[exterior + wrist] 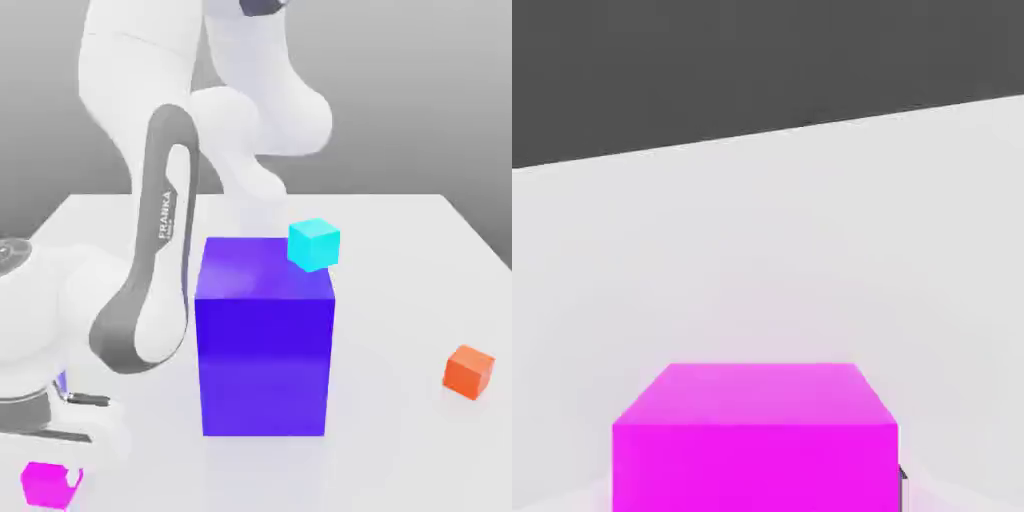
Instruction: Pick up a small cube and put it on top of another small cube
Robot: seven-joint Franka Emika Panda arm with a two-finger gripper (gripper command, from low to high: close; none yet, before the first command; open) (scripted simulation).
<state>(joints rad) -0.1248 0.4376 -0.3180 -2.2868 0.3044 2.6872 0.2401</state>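
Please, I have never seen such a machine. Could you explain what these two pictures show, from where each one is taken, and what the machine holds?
These are simulator renders of one white robot arm with a two-finger gripper. The exterior view looks at part of the white table from a camera off the arm. The hand view comes from a camera on the robot's hand.

On the table stand a big blue-violet block, a small orange cube and a small glossy magenta-pink cube. A small cyan cube appears at the block's far top corner; whether it rests on it is unclear.

The gripper is lowered at the magenta-pink cube and shut on it; the cube seems not yet lifted.
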